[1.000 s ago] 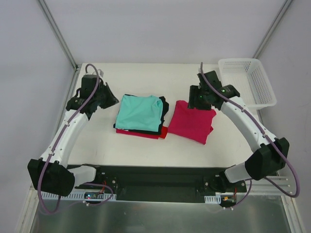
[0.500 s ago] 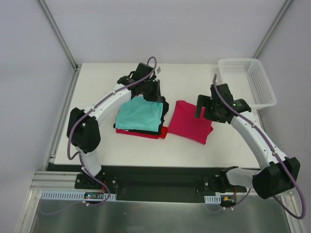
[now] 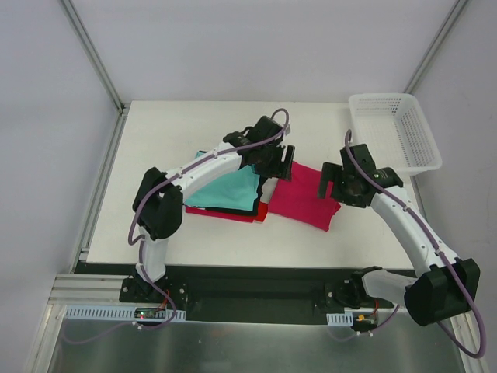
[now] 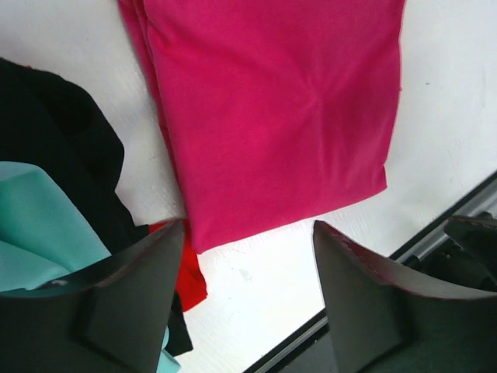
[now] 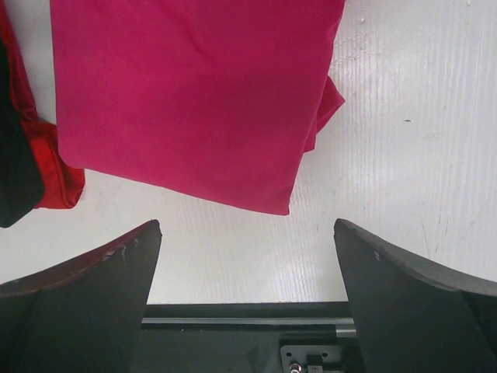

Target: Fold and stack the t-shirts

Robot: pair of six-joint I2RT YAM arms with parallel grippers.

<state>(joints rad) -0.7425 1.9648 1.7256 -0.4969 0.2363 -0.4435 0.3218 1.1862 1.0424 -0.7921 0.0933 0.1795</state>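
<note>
A stack of t-shirts [image 3: 225,190] lay on the table [image 3: 171,124], a lone t-shirt [image 3: 303,202] just right of it, a basket [image 3: 378,97] at the far-right corner.

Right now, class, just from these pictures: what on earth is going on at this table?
Two robot arms are folding and stacking t-shirts. The crimson-pink t-shirt lies folded on the table, beside a stack with the teal t-shirt on top, the black t-shirt under it and the red t-shirt at the bottom. The left pincer and the right pincer both hang over the pink one, open and holding nothing. It is not yet on the stack.
</note>
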